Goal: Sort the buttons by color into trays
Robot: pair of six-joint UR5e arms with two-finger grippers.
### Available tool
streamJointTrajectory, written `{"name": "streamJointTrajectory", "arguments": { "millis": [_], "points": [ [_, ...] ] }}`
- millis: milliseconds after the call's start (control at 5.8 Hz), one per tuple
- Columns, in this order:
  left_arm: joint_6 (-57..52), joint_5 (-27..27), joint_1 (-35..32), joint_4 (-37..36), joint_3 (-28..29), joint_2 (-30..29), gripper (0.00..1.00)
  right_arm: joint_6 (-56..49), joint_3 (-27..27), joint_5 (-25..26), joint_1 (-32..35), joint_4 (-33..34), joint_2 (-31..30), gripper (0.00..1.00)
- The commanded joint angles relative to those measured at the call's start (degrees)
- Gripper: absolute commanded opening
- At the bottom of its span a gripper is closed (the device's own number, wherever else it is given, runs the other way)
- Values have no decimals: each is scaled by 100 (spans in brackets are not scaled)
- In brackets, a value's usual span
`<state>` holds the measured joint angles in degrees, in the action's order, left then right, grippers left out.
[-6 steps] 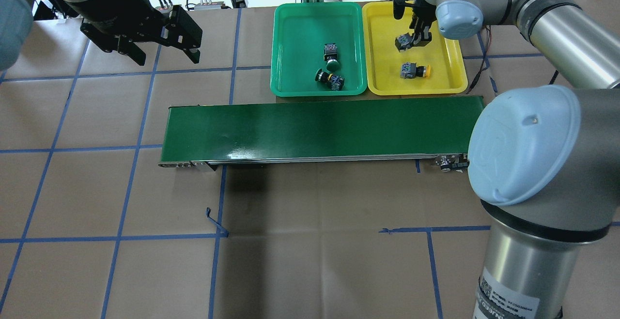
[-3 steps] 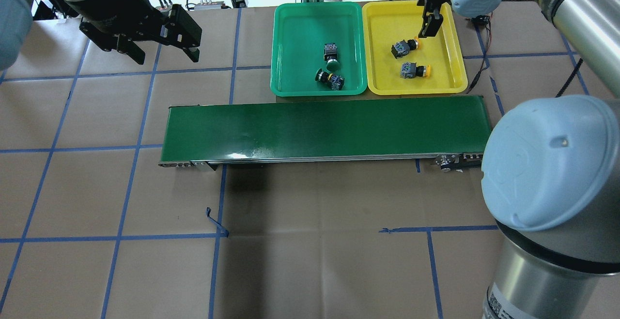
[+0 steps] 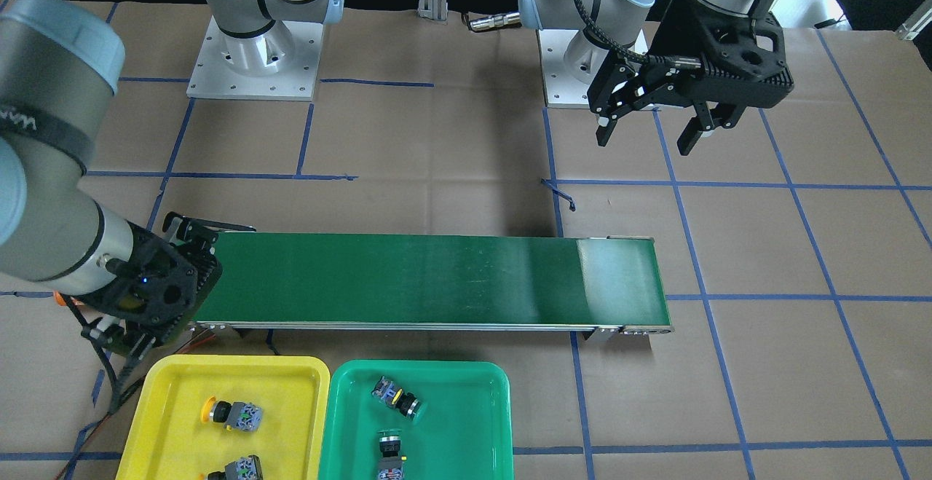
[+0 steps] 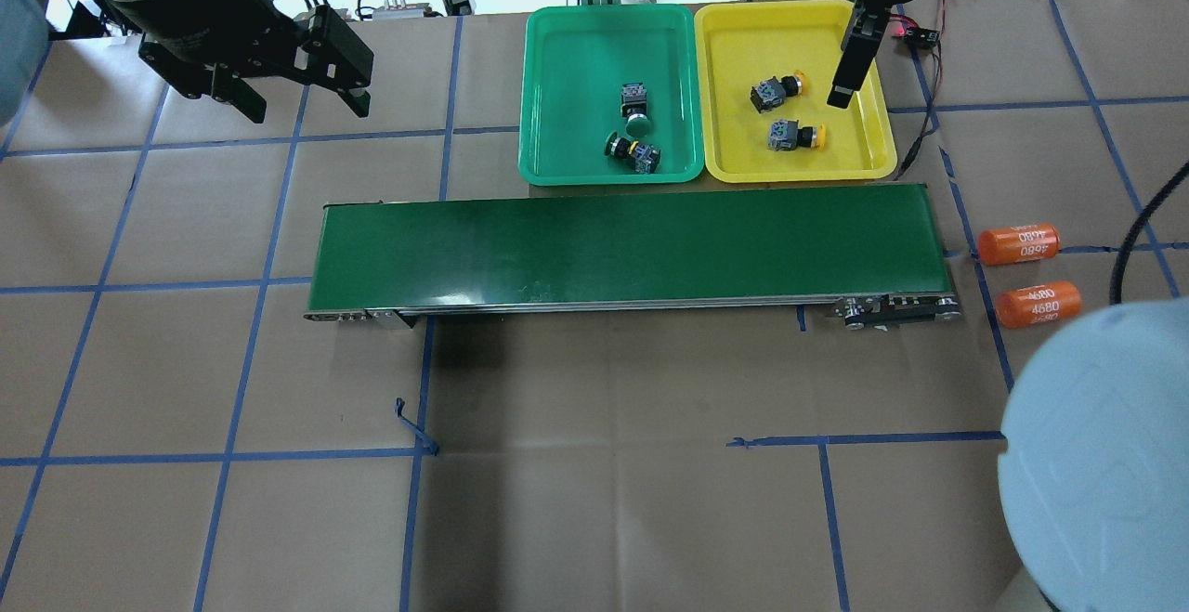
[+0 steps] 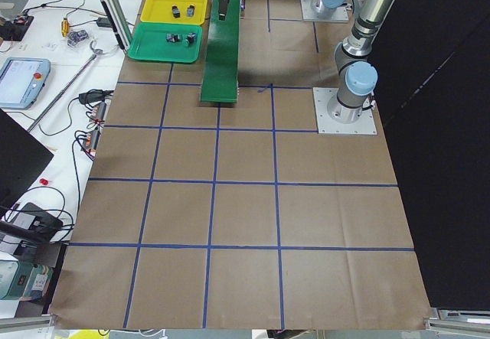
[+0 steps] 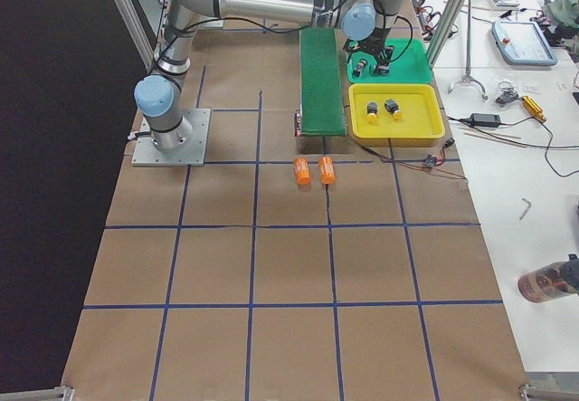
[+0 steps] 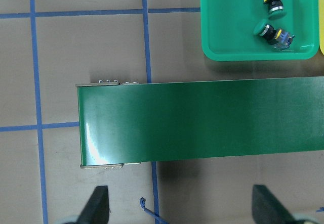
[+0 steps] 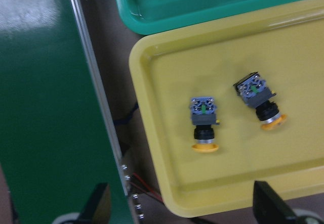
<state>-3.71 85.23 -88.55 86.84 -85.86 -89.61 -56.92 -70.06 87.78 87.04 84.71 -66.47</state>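
Observation:
Two green-capped buttons (image 4: 634,103) (image 4: 633,153) lie in the green tray (image 4: 567,55). Two yellow-capped buttons (image 4: 777,90) (image 4: 795,136) lie on their sides in the yellow tray (image 4: 743,45). In the right wrist view both yellow buttons (image 8: 204,124) (image 8: 260,101) lie below the camera. My right gripper (image 8: 183,209) is open and empty, raised over the yellow tray's right edge, with one finger (image 4: 848,64) in the overhead view. My left gripper (image 4: 307,109) is open and empty, hovering over the table far left of the trays.
A long dark-green conveyor belt (image 4: 622,245) lies just in front of both trays. Two orange cylinders marked 4680 (image 4: 1018,243) (image 4: 1038,304) lie on the table off the belt's right end. Cables and a metal post stand behind the trays.
My right gripper has let go of a yellow button in the yellow tray, then risen and moved right. The right arm swung aside, uncovering the orange cylinders. The left gripper shifted slightly left.

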Motion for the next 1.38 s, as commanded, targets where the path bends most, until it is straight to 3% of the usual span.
{"name": "streamJointTrajectory", "arguments": {
  "millis": [0, 345, 518, 690, 863, 1035, 1208],
  "points": [
    [28, 3, 4, 0, -1, -4, 98, 3250, -688, 2, 32, -332, -889, 100],
    [54, -6, -5, 0, -1, -83, 98, 5455, -1385, -42, 110, -516, -1628, 100],
    [54, -6, -5, 0, -1, -83, 98, 5942, -1666, -68, 172, -543, -2137, 100],
    [-7, 20, 13, 0, -10, -57, 98, 5913, -2086, 10, 173, -499, -2481, 100],
    [-16, 3, 13, -9, -1, -153, 98, 5991, -2177, 63, 173, -64, -2467, 100],
    [-25, 12, 30, -26, -10, -206, 98, 6017, -2230, 176, 173, 1011, -2380, 100],
    [-16, 20, 22, 0, -10, -233, 98, 6026, -2126, 169, 173, 995, -2318, 100]
  ]
}}
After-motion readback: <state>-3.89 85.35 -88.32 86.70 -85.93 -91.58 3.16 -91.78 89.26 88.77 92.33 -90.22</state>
